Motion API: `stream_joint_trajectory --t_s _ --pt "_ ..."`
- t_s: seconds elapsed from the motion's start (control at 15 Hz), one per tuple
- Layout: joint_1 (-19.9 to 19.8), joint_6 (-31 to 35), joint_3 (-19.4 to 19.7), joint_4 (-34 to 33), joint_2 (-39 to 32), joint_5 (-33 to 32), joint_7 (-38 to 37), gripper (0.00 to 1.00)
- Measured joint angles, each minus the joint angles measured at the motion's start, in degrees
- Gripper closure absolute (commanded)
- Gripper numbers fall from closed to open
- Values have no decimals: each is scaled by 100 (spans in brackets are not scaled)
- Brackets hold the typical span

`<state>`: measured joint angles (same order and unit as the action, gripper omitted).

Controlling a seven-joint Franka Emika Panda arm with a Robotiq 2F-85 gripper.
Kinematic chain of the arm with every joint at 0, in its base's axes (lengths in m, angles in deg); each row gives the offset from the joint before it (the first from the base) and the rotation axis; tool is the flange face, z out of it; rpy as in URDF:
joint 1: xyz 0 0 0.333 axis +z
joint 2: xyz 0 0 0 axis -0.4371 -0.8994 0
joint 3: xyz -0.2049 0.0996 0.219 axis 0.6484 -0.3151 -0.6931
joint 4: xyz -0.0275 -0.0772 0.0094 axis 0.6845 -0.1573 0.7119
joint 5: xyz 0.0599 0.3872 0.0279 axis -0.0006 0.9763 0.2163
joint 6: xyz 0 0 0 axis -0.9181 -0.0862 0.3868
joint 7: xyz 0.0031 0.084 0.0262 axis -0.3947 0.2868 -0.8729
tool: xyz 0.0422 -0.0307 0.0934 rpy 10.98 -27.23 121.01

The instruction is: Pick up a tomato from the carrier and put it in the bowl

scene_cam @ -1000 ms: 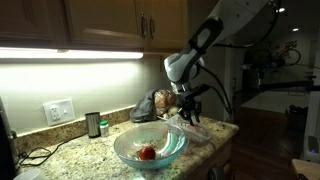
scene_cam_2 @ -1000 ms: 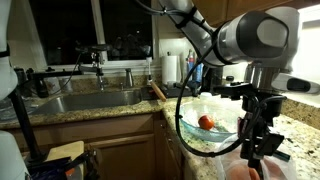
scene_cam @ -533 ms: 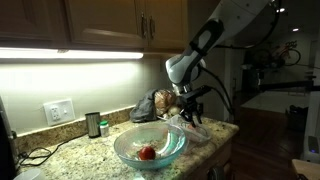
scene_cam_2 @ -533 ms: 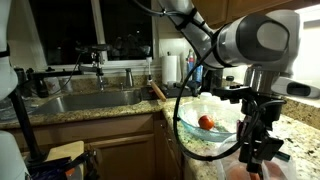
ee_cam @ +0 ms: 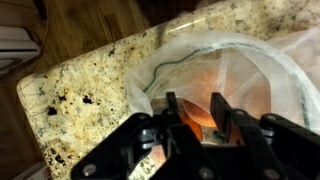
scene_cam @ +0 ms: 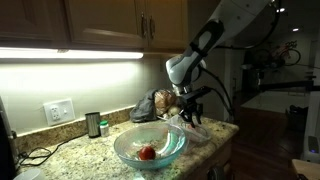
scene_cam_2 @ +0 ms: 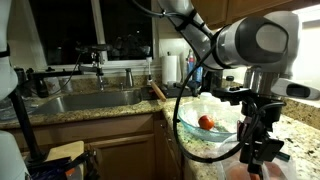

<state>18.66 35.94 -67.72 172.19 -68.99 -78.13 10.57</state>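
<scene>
A clear glass bowl point(scene_cam: 122, 145) stands on the granite counter with one red tomato point(scene_cam: 147, 153) in it; both also show in an exterior view, bowl point(scene_cam_2: 186, 122) and tomato point(scene_cam_2: 206, 122). The carrier is a translucent plastic bag point(ee_cam: 235, 62) lying past the bowl near the counter's edge point(scene_cam: 200, 131). My gripper point(ee_cam: 196, 97) is down in the bag's mouth, open, with a finger on each side of an orange-red tomato point(ee_cam: 198, 118). I cannot see contact with it. The gripper also shows in both exterior views point(scene_cam: 190, 117) point(scene_cam_2: 254, 162).
A sink point(scene_cam_2: 90, 101) with a faucet point(scene_cam_2: 97, 58) and a paper towel roll point(scene_cam_2: 172, 68) lie beyond the bowl. A brown bagged item point(scene_cam: 150, 103), a small can point(scene_cam: 93, 124) and a wall outlet point(scene_cam: 58, 111) stand by the backsplash. The counter edge point(ee_cam: 70, 70) runs close to the bag.
The gripper has sunk slightly toward the bag over the last second. The bowl and its tomato have not moved.
</scene>
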Motion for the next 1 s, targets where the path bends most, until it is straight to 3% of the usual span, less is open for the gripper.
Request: stream_joint_trajectory --t_s 1.0 --pt "-52 175 8 -95 -65 57 0 59"
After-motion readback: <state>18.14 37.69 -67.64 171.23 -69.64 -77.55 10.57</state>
